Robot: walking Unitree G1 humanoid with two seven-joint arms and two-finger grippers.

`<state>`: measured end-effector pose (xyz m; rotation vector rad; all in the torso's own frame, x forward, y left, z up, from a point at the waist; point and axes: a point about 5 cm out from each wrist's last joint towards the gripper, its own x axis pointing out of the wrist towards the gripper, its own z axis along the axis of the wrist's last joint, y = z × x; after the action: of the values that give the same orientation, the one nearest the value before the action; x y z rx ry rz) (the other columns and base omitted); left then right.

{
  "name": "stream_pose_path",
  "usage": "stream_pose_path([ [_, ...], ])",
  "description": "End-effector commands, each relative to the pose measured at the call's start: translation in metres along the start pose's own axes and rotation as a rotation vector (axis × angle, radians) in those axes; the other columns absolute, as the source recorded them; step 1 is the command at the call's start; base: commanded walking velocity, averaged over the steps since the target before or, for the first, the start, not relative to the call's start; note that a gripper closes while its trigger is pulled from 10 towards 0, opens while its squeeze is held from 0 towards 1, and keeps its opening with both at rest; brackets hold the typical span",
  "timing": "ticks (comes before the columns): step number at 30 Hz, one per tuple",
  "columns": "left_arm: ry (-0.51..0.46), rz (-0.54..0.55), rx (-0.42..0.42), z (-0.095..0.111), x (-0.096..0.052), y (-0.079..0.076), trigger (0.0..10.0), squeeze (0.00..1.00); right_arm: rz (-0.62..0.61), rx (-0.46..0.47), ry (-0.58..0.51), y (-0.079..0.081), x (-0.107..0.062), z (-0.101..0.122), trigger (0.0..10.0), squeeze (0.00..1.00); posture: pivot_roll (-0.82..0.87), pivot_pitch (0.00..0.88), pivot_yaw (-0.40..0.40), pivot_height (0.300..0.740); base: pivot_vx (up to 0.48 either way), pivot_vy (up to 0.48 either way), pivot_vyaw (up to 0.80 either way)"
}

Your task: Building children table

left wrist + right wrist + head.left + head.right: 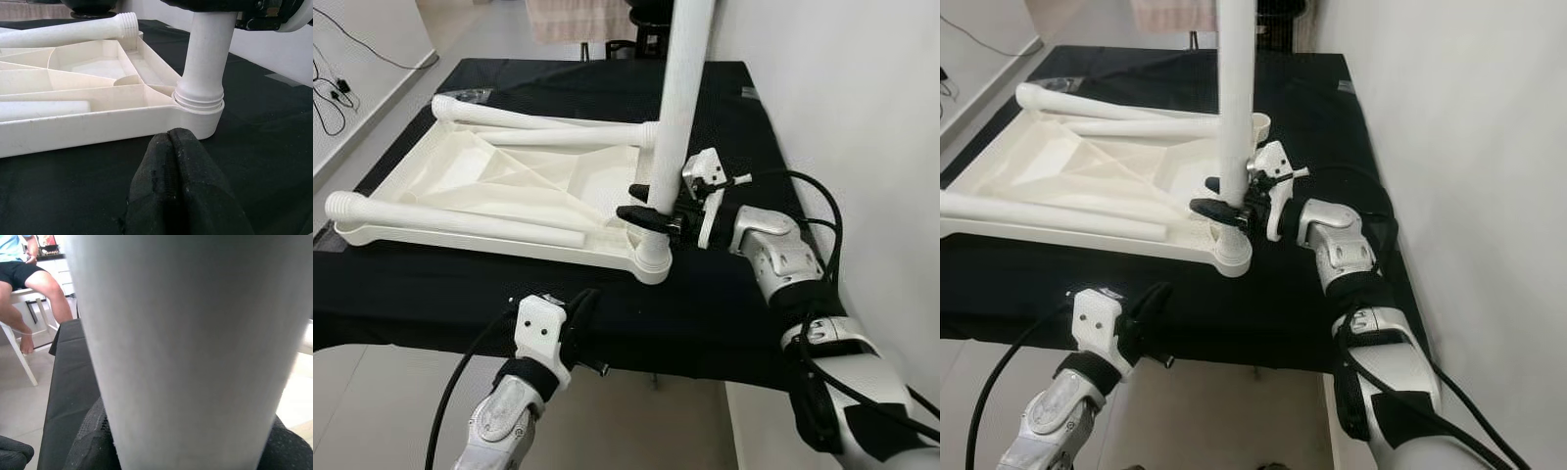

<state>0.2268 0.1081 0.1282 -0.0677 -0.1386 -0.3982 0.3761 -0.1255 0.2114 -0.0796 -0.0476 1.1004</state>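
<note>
An upturned white tabletop [489, 186] is laid on a black cloth [724, 313] in the middle left of the left eye view, its ribbed underside facing up. At its near right corner socket [653, 262], just right of frame centre, one white leg [680, 108] is stood upright, its threaded end seated in the socket. This leg is clasped low down by the right gripper [641, 203], whose black fingers are closed around it from the right; the silver right arm [803, 294] is seen running to the lower right corner.

Three more legs are laid across the tabletop: one [450, 221] along the near edge at the left, one [519, 118] along the far edge, and one [573, 137] just below that, pointing toward the upright leg.

The left gripper [587, 311] is held at the lower centre, over the cloth's front edge, near the socket but apart from it. Its jaws are pressed together with nothing between them.

In the right wrist view, a seated person [29, 279] is seen at the upper left.
</note>
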Motion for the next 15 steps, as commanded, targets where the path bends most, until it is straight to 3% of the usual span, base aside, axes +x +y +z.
stream_pose_path([
  [1,0.012,0.006,-0.001,-0.003,-0.002,0.0,10.0,0.0,0.037,0.052,-0.011,0.004,0.0,-0.01,0.0,0.0,0.14,0.119,-0.024,0.74,0.0,0.0,0.0],
  [6,0.011,0.006,-0.004,-0.003,-0.002,0.0,10.0,0.0,-0.036,0.093,-0.03,0.007,-0.003,-0.023,0.0,0.0,0.13,0.129,-0.022,0.74,0.0,0.0,0.0],
  [7,0.01,0.006,-0.004,-0.002,-0.003,0.0,10.0,0.0,-0.216,0.103,0.025,0.01,-0.001,-0.041,0.0,0.0,0.13,0.137,-0.022,0.74,0.0,0.0,0.0],
  [8,0.01,0.006,-0.004,-0.002,-0.003,0.0,10.0,0.0,-0.216,0.103,0.025,0.01,-0.001,-0.041,0.0,0.0,0.13,0.137,-0.022,0.74,0.0,0.0,0.0],
  [9,0.009,0.006,-0.004,-0.001,-0.004,0.0,10.0,0.0,-0.322,0.095,0.065,0.012,-0.001,-0.051,0.0,0.0,0.13,0.137,-0.022,0.74,0.0,0.0,0.0],
  [10,0.009,0.007,-0.003,-0.001,-0.004,0.001,10.0,0.0,-0.603,0.102,0.122,0.015,-0.003,-0.066,0.0,0.0,0.12,0.144,-0.022,0.74,0.0,0.0,0.0],
  [11,0.009,0.006,-0.003,0.0,-0.004,0.002,10.0,0.0,-0.862,0.188,0.157,0.037,-0.005,-0.084,0.0,0.0,0.12,0.148,-0.017,0.74,0.0,0.0,0.0],
  [12,0.009,0.006,-0.003,0.0,-0.004,0.002,10.0,0.0,-0.862,0.188,0.157,0.037,-0.005,-0.084,0.0,0.0,0.12,0.148,-0.017,0.74,0.0,0.0,0.0],
  [13,0.009,0.005,-0.003,0.0,-0.004,0.002,10.0,0.0,-0.88,0.252,0.149,0.051,-0.003,-0.089,0.0,0.0,0.12,0.148,-0.017,0.74,0.0,0.0,0.0],
  [15,0.011,0.004,-0.001,-0.001,-0.004,0.003,10.0,0.0,-0.729,0.141,0.147,0.07,0.017,-0.085,0.0,0.0,0.11,0.139,-0.011,0.74,0.0,0.0,0.0],
])
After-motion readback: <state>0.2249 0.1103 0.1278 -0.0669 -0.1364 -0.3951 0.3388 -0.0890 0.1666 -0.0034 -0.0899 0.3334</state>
